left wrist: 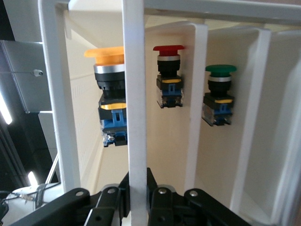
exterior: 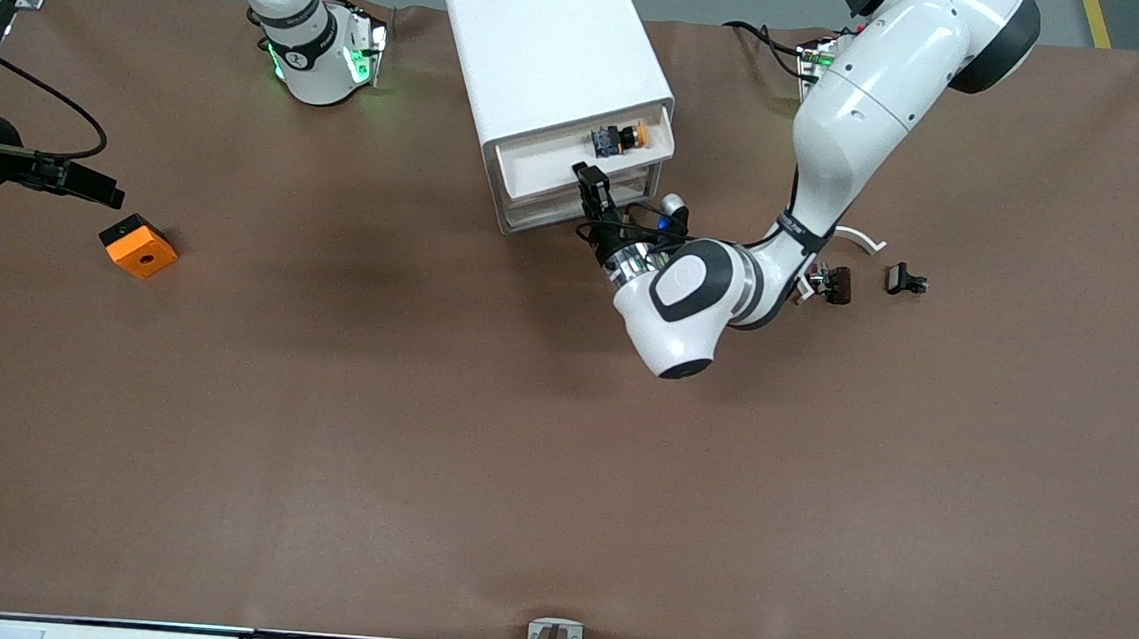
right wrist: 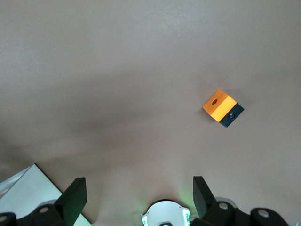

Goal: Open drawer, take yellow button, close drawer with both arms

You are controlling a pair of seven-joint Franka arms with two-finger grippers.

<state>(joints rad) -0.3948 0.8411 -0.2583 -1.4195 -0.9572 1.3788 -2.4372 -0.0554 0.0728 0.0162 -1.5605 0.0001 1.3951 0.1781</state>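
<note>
Left gripper (exterior: 593, 193) was clamped on the open drawer (exterior: 580, 165) front, yellow button (exterior: 619, 139) inside; right gripper (right wrist: 136, 197) hung spread wide near the worktop's edge.

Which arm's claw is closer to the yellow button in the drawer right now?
Left. The left claw is at the open drawer, gripping its front, right by the button. The right claw waits open near the orange block.

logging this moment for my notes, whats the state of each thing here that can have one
drawer: top one, pulled partly open
button: lying in the open drawer, not held
left claw: shut on the drawer front's rail
right claw: open, holding nothing, up over the table at the right arm's end, waiting
orange block: resting on the table, untouched
</note>
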